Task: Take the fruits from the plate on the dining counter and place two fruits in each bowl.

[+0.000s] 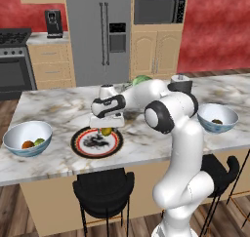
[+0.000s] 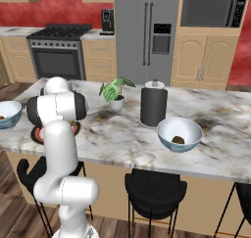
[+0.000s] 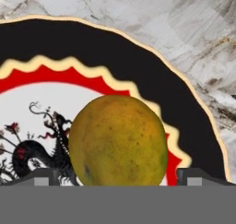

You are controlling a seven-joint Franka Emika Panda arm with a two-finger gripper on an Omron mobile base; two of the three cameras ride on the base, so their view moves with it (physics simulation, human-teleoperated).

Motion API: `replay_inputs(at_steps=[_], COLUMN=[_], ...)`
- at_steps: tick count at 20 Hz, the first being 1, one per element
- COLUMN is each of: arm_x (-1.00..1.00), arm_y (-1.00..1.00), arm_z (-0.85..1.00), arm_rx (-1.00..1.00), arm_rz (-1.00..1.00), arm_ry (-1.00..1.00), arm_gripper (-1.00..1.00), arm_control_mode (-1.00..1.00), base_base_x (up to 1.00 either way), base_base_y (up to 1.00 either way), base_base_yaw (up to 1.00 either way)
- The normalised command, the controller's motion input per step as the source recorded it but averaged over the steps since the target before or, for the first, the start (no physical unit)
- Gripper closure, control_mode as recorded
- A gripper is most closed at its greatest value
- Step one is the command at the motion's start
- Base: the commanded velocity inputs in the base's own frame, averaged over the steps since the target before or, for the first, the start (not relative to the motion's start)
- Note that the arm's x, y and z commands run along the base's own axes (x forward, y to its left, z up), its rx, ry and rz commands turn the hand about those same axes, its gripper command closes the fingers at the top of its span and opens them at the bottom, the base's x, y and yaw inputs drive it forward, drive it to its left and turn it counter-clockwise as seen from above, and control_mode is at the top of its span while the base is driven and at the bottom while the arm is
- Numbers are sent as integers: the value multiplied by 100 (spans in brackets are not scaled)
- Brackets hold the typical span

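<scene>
A yellow-green fruit (image 3: 117,142) lies on the plate (image 3: 115,48), whose black rim, red ring and patterned white centre show around it. My gripper (image 3: 120,177) is open and low over the plate, one fingertip (image 3: 44,177) on each side of the fruit with a small gap. From the left base view the gripper (image 1: 106,128) hangs over the plate (image 1: 88,152) on the dining counter (image 1: 58,109). The left bowl (image 1: 14,133) holds an orange fruit (image 1: 28,144) and a green fruit (image 1: 39,142). The right bowl (image 1: 229,115) holds a dark brown fruit (image 1: 217,121), also seen as the brown fruit (image 2: 179,140) in that bowl (image 2: 180,127).
A black paper towel roll (image 2: 154,106) and a small potted plant (image 2: 116,92) stand at the counter's far side. Black stools (image 1: 103,189) sit under the near edge. Behind are the fridge (image 1: 100,31), the stove (image 2: 59,51) and a coffee maker (image 1: 53,22).
</scene>
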Motion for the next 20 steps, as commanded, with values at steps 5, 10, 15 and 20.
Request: replay_inputs(at_steps=[5,10,15,20], arm_x=[3,0,0,0], arm_y=[0,0,0,0], arm_z=[-4,-11,-10,0], arm_rx=[0,0,0,0], arm_rz=[0,0,0,0], arm_ry=[-4,-7,-5,0], arm_gripper=[-100,-100,-100,100], arm_control_mode=[-100,-100,-100,-100], base_base_x=[0,0,0,0], base_base_y=[0,0,0,0], base_base_yaw=[0,0,0,0])
